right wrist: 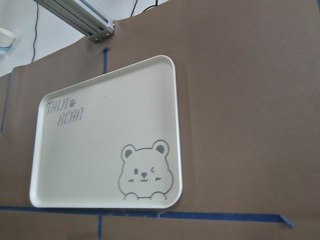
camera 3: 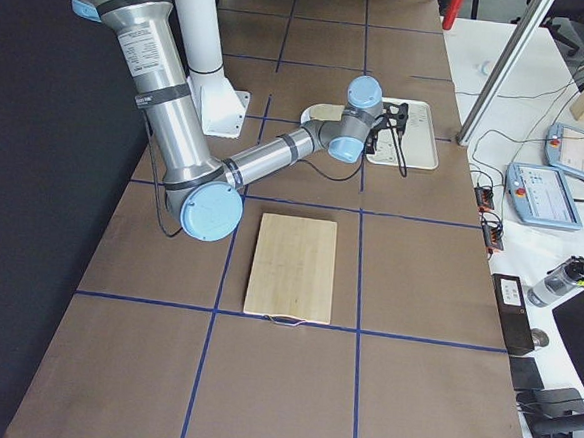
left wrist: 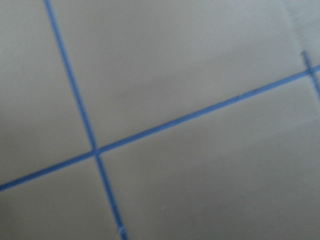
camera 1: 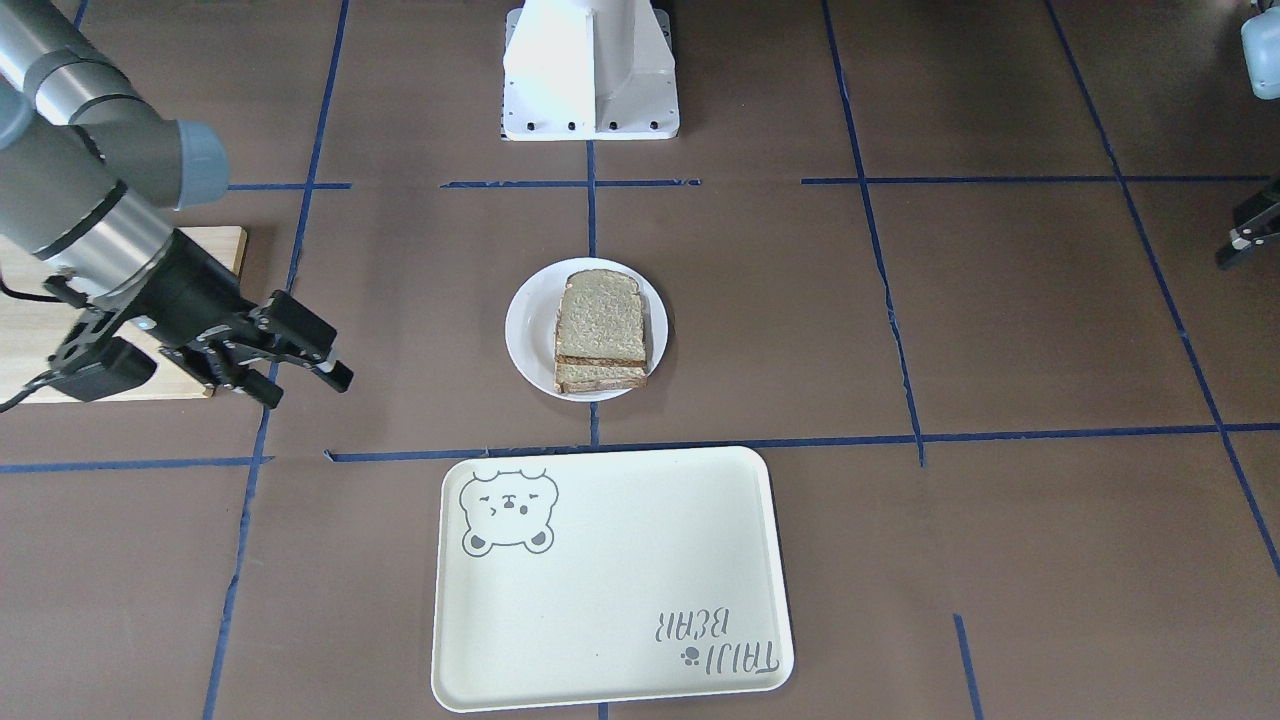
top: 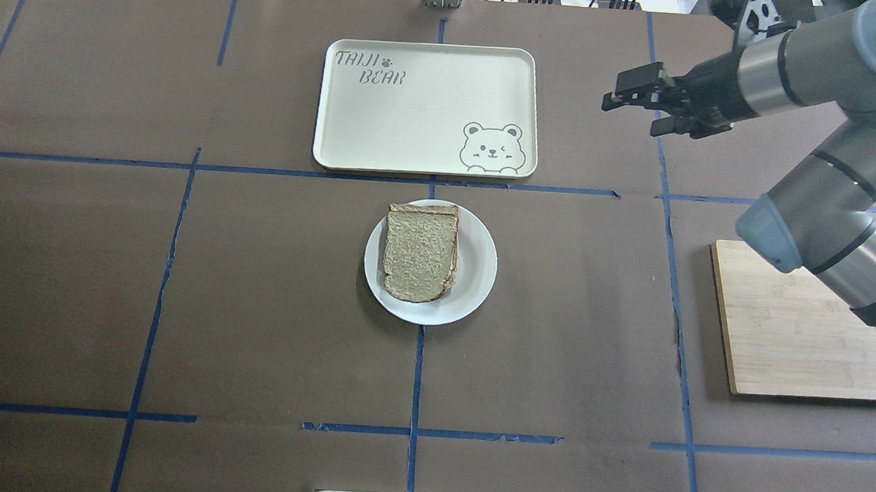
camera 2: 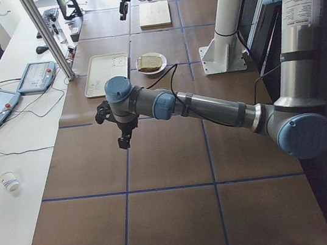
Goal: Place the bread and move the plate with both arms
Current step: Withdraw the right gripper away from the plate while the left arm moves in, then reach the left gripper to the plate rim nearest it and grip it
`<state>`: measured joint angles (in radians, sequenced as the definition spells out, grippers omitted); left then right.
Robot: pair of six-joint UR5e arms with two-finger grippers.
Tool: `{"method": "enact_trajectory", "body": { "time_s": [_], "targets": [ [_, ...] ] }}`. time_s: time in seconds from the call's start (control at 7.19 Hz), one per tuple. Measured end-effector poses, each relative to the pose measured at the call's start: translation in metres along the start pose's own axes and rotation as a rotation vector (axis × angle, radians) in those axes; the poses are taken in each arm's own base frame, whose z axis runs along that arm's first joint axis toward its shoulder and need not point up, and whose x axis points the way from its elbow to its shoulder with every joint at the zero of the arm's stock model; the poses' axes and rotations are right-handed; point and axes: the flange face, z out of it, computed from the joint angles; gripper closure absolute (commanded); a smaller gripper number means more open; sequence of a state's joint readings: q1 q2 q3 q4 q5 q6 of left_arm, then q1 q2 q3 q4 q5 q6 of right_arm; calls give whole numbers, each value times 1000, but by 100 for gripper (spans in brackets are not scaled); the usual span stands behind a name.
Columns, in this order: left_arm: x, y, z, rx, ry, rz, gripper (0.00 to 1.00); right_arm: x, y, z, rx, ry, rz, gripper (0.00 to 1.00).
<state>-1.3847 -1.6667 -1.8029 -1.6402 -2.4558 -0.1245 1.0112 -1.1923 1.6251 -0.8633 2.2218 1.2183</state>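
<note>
Right gripper (camera 1: 308, 388) empty, jaws apart, near far-right corner; left gripper (camera 2: 123, 143): empty, cannot tell if jaws are apart; pinch plate (top: 478, 279) at 2 opposite rim points, keeping bread (top: 420, 256) level.

The overhead view looks forward and down from behind the robot; the front view faces its base (camera 1: 590, 70) steeply from across the counter (top: 100, 294). Both share plate (top: 479, 275) and tray (top: 415, 115). Side views look along the counter from its ends. The left wrist view is close over tape (left wrist: 95, 150); the right wrist sees the tray.
</note>
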Motion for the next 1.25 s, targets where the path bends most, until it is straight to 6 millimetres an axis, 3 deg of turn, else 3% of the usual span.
{"method": "enact_trajectory", "body": {
  "time_s": [0.14, 0.42, 0.83, 0.97, 1.25],
  "targets": [
    [35, -19, 12, 7, 47, -70, 0, 31, -14, -12, -12, 71, -59, 0],
    [120, -39, 59, 14, 140, -182, 0, 90, -33, -38, -64, 169, -131, 0],
    [214, -30, 149, 154, 310, -305, 0, 167, -35, -67, -163, 249, -166, 0],
    [250, -22, 173, 190, 376, -367, 4, 198, -26, -71, -208, 280, -195, 0],
    [330, -2, 206, 220, 508, -484, 32, 259, -11, -86, -310, 351, -287, 0]
  ]
}}
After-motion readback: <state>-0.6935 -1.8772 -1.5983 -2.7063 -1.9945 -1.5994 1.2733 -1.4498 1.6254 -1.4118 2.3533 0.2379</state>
